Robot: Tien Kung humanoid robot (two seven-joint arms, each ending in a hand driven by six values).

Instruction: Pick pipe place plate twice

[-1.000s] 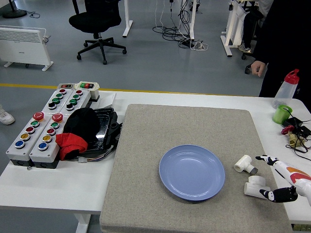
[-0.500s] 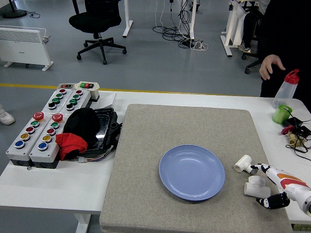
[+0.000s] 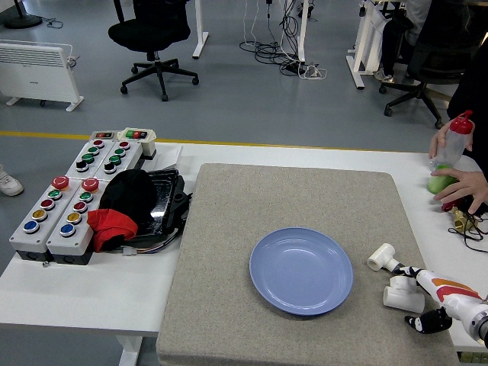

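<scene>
A blue plate (image 3: 301, 271) lies empty on the grey mat (image 3: 252, 206). Two white pipe fittings lie on the mat right of it: a small one (image 3: 380, 257) and a larger one (image 3: 402, 294) nearer the front. My right hand (image 3: 424, 299) comes in from the lower right corner. Its white finger (image 3: 415, 273) lies above the larger fitting and its black thumb (image 3: 427, 322) below it, spread around the fitting without closing on it. My left hand is not in view.
Several grey button boxes (image 3: 65, 206), a black tray (image 3: 164, 200) and a black and red cloth (image 3: 122, 206) sit at the left. At the far right a person's hands hold a red-capped bottle (image 3: 451, 137) and a green cup (image 3: 438, 183). Cables (image 3: 465, 217) lie beside them.
My right hand has moved down toward the table. The person's hands have come down to the table and taken hold of the bottle and cup.
</scene>
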